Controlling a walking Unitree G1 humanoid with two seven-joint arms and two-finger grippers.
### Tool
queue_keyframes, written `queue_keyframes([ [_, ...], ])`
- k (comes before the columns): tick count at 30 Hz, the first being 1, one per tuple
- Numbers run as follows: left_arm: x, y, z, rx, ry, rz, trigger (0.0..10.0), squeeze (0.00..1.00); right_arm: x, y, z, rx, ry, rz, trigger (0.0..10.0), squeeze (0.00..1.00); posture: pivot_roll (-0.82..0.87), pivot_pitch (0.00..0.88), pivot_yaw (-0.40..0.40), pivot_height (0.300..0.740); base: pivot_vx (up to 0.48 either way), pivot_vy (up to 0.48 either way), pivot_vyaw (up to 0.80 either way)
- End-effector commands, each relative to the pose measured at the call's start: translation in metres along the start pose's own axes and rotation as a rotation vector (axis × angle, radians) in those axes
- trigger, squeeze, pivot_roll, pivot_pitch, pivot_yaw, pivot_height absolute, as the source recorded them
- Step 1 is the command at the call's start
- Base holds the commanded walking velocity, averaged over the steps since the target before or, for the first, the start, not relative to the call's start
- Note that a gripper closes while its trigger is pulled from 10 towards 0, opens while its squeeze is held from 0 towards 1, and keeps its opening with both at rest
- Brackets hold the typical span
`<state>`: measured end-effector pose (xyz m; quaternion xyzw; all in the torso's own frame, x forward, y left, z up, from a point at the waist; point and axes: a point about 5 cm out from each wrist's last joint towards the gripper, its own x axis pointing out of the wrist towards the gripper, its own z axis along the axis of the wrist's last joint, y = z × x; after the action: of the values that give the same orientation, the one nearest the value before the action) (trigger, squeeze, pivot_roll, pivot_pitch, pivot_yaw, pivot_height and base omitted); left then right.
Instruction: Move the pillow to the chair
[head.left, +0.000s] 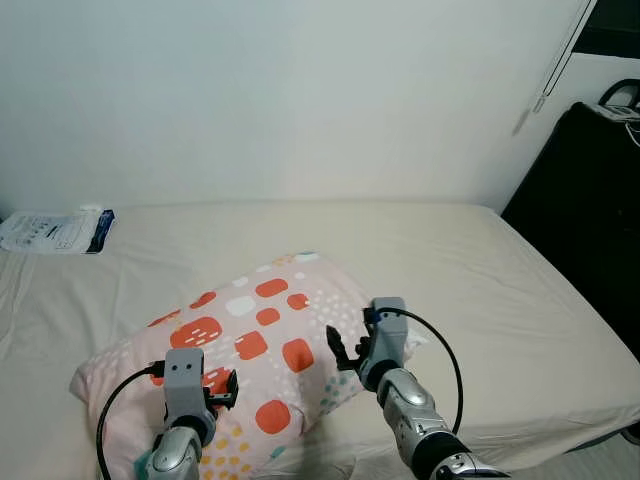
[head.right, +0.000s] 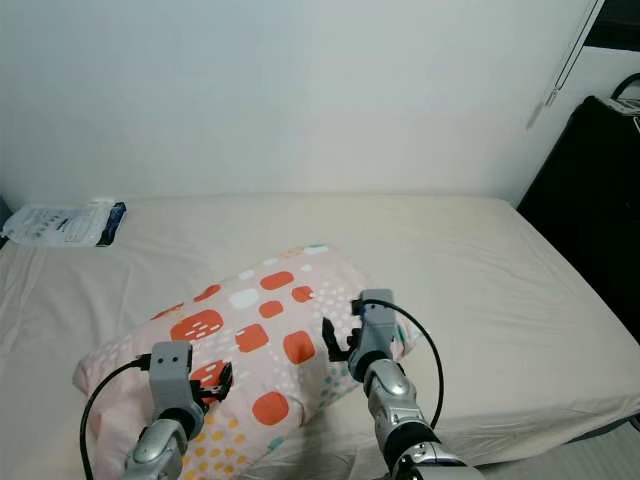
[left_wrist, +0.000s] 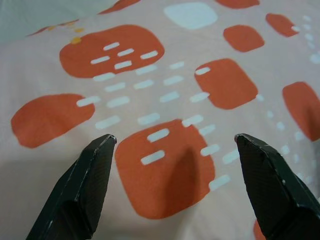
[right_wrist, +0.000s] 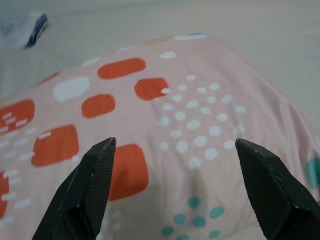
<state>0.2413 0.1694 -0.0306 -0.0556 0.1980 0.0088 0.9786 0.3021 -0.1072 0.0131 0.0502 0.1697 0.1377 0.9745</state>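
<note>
Head views: pink pillow (head.left: 255, 345) w/ orange patches, white dashes and dots lies on the bed (head.left: 520, 300), toward the near edge, tilted diagonally. Left gripper (head.left: 222, 388) sits over the pillow's near-left part; right gripper (head.left: 342, 350) is at the pillow's right edge, fingers pointing at it. Cables loop off both wrists. A white-and-blue packet (head.left: 55, 230) lies at the far left of the bed, by the wall (head.left: 300, 90). A black object (head.left: 585, 220), maybe a chair, hard to tell, stands just right of the bed.

Left wrist view: fingers (left_wrist: 80, 190) spread wide apart, just above the pillow fabric, an orange patch between them; nothing held.

Right wrist view: fingers (right_wrist: 85, 195) also wide apart, pillow's dotted corner between and beyond them; contact w/ fabric not clear. Packet is a blur at far corner.
</note>
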Motion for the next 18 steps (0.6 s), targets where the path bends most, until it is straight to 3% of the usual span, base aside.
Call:
queue_keyframes([
  [1, -0.004, -0.002, -0.009, 0.015, 0.046, 0.000, 10.0, 1.00, -0.004, -0.001, -0.010, -0.015, 0.038, -0.007, 10.0, 0.79, 0.09, 0.000, -0.108, 0.740, 0.000, 0.000, 0.00],
  [2, -0.004, -0.002, -0.010, 0.020, 0.051, -0.002, 10.0, 1.00, -0.005, -0.001, -0.012, -0.016, 0.044, -0.010, 10.0, 0.00, 0.09, 0.000, -0.109, 0.740, 0.000, 0.000, 0.00],
  [3, -0.005, -0.003, -0.011, 0.023, 0.052, -0.003, 10.0, 1.00, -0.005, -0.002, -0.013, -0.017, 0.046, -0.011, 10.0, 0.00, 0.09, 0.000, -0.109, 0.740, 0.000, 0.000, 0.00],
  [4, -0.005, -0.003, -0.011, 0.031, 0.051, 0.001, 10.0, 0.81, -0.006, -0.003, -0.014, -0.031, 0.055, -0.013, 10.0, 0.00, 0.09, 0.000, -0.110, 0.740, 0.000, 0.000, 0.00],
  [5, -0.005, -0.003, -0.011, 0.031, 0.051, 0.001, 10.0, 0.81, -0.006, -0.003, -0.014, -0.031, 0.055, -0.013, 10.0, 0.00, 0.09, 0.000, -0.110, 0.740, 0.000, 0.000, 0.00],
  [6, -0.005, -0.004, -0.011, 0.035, 0.051, 0.002, 10.0, 0.15, -0.007, -0.003, -0.015, -0.050, 0.061, -0.015, 10.0, 0.00, 0.09, 0.000, -0.112, 0.740, 0.000, 0.000, 0.00],
  [7, -0.005, -0.004, -0.011, 0.035, 0.051, 0.002, 10.0, 0.15, -0.007, -0.003, -0.015, -0.050, 0.061, -0.015, 10.0, 0.00, 0.09, 0.000, -0.112, 0.740, 0.000, 0.000, 0.00],
  [8, -0.005, -0.005, -0.012, 0.046, 0.049, 0.004, 10.0, 0.03, -0.007, -0.003, -0.017, -0.055, 0.071, -0.006, 10.0, 0.00, 0.09, 0.000, -0.116, 0.740, 0.000, 0.000, 0.00],
  [11, -0.006, -0.007, -0.012, 0.049, 0.047, 0.017, 10.0, 0.00, -0.008, -0.002, -0.019, -0.038, 0.084, 0.017, 10.0, 0.00, 0.10, 0.000, -0.121, 0.740, 0.000, 0.000, 0.00],
  [14, -0.005, -0.005, -0.006, 0.122, -0.004, 0.077, 10.0, 0.00, -0.009, -0.001, -0.021, -0.027, 0.091, 0.019, 10.0, 0.00, 0.11, 0.000, -0.124, 0.740, 0.000, 0.000, 0.00],
  [18, -0.005, -0.007, -0.001, 0.172, -0.056, 0.068, 10.0, 0.00, -0.009, 0.000, -0.022, -0.027, 0.093, 0.027, 10.0, 0.00, 0.11, 0.000, -0.127, 0.740, 0.000, 0.000, 0.00],
])
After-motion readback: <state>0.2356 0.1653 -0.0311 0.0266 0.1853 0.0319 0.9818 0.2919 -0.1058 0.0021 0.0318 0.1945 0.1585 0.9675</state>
